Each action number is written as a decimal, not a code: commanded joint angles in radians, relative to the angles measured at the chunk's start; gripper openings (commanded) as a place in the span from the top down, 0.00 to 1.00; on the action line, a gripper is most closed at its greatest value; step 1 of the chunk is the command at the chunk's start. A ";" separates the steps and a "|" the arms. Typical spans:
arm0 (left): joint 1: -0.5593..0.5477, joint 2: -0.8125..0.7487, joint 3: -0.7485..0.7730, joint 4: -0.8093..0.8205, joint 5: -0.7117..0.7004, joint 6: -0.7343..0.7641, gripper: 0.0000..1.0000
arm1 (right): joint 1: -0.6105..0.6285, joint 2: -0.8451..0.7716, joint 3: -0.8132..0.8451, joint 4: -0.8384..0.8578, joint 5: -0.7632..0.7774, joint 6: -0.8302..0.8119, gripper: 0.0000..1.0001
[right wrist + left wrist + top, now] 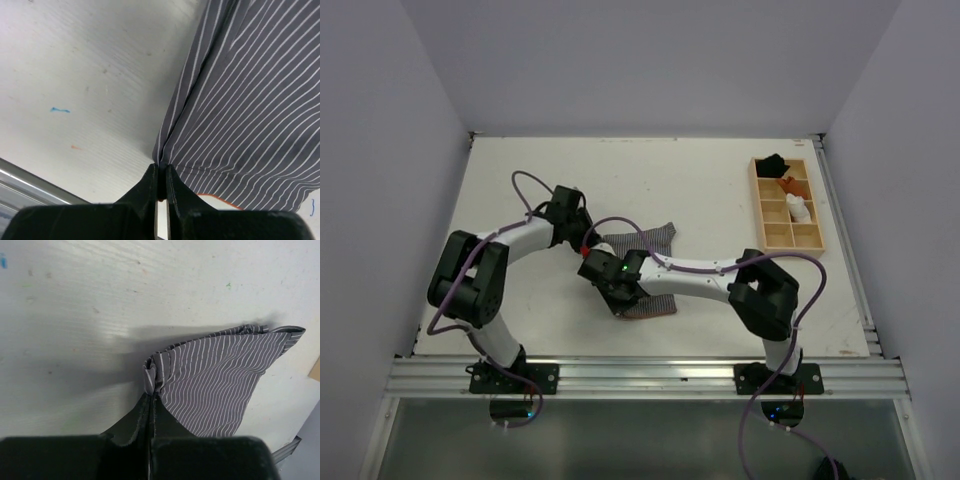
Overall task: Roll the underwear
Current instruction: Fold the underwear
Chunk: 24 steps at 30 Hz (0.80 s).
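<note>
**Setting.** White bench, scuffed and flecked with pen marks, closed in by pale walls on three sides.

**Item 1: underwear.** Grey cloth with fine white stripes, at the centre of the bench. It is strung between the two hands. One part shows at 1 o'clock of where the arms cross and another at 6 o'clock. The stretch between them is hidden under the right arm. No rolled portion is visible, so rolling looks barely begun. It is held at two separate edge points, probably to keep the cloth spread and even so that an edge can be turned over straight.

**Item 2: left hand.** Clenched, fingertips pressed together on a bunched, pleated fold of the garment's edge. This is the garment's 10 o'clock side in the overhead view. In its own wrist view the cloth fans away from the pinch toward 2 o'clock, lying on the bench.

**Item 3: right hand.** Clenched on a thin edge at the garment's 7 o'clock side. The cloth runs off toward 1 o'clock in its wrist view with a loose fold along its left edge.

**Item 4: wooden tray.** Compartmented, at 2 o'clock on the bench, well apart from the garment. It holds a black bundle, an orange bundle and a white bundle, each in its own compartment. It is probably where finished rolls go.
</note>
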 commanded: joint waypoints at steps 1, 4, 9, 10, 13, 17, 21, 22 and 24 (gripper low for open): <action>0.040 -0.072 0.003 -0.083 -0.045 0.074 1.00 | 0.007 -0.006 0.028 0.046 -0.049 -0.012 1.00; 0.068 -0.140 -0.032 -0.138 -0.055 0.099 1.00 | 0.008 -0.023 0.025 0.078 -0.073 -0.009 1.00; 0.091 -0.239 -0.064 -0.241 -0.074 0.129 1.00 | 0.011 -0.061 -0.002 0.149 -0.133 0.023 1.00; 0.092 -0.255 -0.069 -0.258 -0.084 0.136 1.00 | 0.016 -0.078 -0.011 0.176 -0.142 0.036 1.00; 0.092 -0.310 -0.087 -0.339 -0.120 0.128 1.00 | 0.031 -0.103 -0.042 0.222 -0.167 0.045 1.00; 0.092 -0.405 -0.101 -0.393 -0.140 0.097 1.00 | 0.033 -0.144 -0.070 0.247 -0.168 0.062 1.00; 0.091 -0.411 -0.036 -0.405 -0.152 0.074 1.00 | 0.030 -0.182 -0.073 0.238 -0.159 0.068 1.00; 0.091 -0.402 -0.022 -0.413 -0.160 0.073 1.00 | 0.028 -0.193 -0.076 0.237 -0.155 0.068 1.00; 0.089 -0.362 0.024 -0.436 -0.173 0.071 1.00 | 0.015 -0.227 -0.100 0.244 -0.153 0.071 1.00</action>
